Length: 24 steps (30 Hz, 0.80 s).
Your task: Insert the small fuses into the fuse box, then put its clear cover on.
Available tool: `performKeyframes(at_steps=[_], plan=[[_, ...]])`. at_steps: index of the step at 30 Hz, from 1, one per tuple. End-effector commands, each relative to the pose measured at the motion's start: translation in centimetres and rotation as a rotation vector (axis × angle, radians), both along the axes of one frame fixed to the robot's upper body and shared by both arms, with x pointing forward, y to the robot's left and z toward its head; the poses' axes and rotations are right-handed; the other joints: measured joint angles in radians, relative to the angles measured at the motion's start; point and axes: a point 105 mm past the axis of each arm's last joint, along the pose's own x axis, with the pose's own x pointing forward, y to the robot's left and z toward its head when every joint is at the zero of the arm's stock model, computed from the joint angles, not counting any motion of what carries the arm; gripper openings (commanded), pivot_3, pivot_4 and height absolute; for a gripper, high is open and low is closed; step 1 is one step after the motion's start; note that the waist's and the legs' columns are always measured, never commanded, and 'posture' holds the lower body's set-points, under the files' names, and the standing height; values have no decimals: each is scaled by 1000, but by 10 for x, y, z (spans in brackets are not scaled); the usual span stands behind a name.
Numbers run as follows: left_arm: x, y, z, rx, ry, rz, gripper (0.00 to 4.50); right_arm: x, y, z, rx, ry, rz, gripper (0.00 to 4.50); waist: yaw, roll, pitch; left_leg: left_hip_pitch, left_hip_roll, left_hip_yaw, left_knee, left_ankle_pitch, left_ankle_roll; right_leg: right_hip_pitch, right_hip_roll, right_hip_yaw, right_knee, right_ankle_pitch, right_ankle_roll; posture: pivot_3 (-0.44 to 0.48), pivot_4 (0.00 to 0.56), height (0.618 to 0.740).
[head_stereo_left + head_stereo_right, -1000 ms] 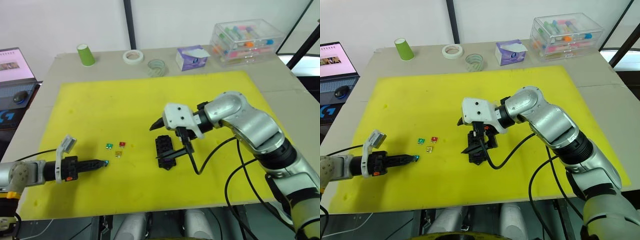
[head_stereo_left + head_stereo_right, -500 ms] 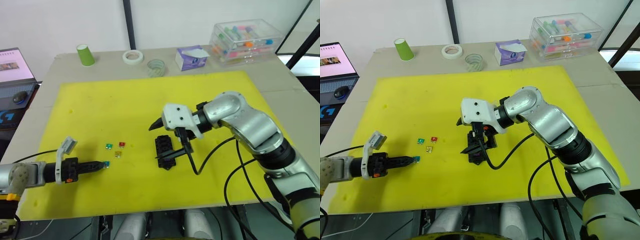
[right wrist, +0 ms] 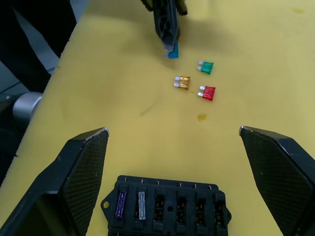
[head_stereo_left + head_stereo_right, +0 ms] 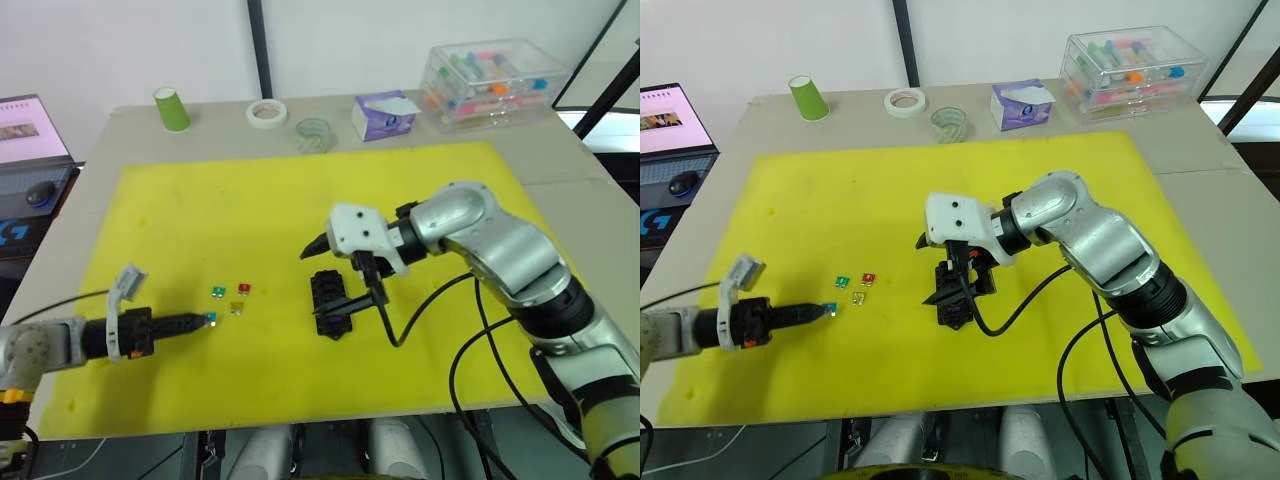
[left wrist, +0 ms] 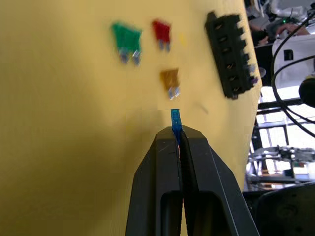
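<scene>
My left claw (image 5: pixel 178 140) is closed on the tiny teal blade fuse (image 5: pixel 175 119), pinched only by its end, so it may twist or slip out on the way. Beside it the green (image 4: pixel 217 292), red (image 4: pixel 244 288) and yellow (image 4: pixel 237 308) small fuses lie on the yellow mat. The small black plastic fuse box (image 3: pixel 167 212) holds two fuses; my right claw (image 3: pixel 170 162) is wide open above it, and could knock it aside.

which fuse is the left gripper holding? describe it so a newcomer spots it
On the yellow mat, left of the black fuse box, lie green, red and amber fuses. The held one is the teal blade fuse, pinched in the left gripper, off the mat.
</scene>
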Motion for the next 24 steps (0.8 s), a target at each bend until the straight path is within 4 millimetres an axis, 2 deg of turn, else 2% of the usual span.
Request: performKeyframes(at_steps=[1, 5, 10, 15, 18, 21, 24], plan=[[4, -25, 49, -29, -242, -96, 27, -2, -7, 26, 75, 12, -41, 4500, 2, -1, 0, 0, 0, 0, 0, 0, 0, 1, 0, 0, 0, 0, 0, 0, 150, 740], [6, -83, 95, -60, -586, -244, 27, 0, -22, 50, 148, 206, -156, 4500, 1, -1, 0, 0, 0, 0, 1, 0, 0, 1, -1, 0, 0, 0, 0, 0, 150, 740], [3, -121, 114, -106, -759, -339, 27, -6, -29, 74, 215, 361, -199, 4500, -12, -2, 0, 1, 1, 0, -1, 0, 0, 0, 1, 0, -1, 0, 0, 0, 150, 740], [2, -137, 116, -111, -818, -407, 27, -12, -30, 83, 230, 416, -206, 4500, -6, -2, 0, 0, 1, 1, -1, 0, 0, 0, 0, 1, -1, 0, 0, 0, 150, 740], [3, -138, 114, -109, -829, -414, 0, -13, -28, 85, 234, 428, -208, 3844, -3, -2, 0, 0, 0, 1, 0, 0, 0, 0, 0, 1, -1, 0, 0, 0, 150, 740], [6, -138, 114, -110, -838, -411, 0, -15, -26, 81, 220, 432, -214, 2875, -3, -2, 0, 0, 0, 1, 0, 0, 0, 0, 0, 1, -1, 0, 0, 0, 150, 740], [7, -137, 114, -110, -845, -408, 0, -14, -23, 77, 214, 438, -219, 2875, -4, -2, 0, 0, 0, 1, 0, 0, 0, 0, 0, 1, -1, 0, 0, 0, 150, 740]])
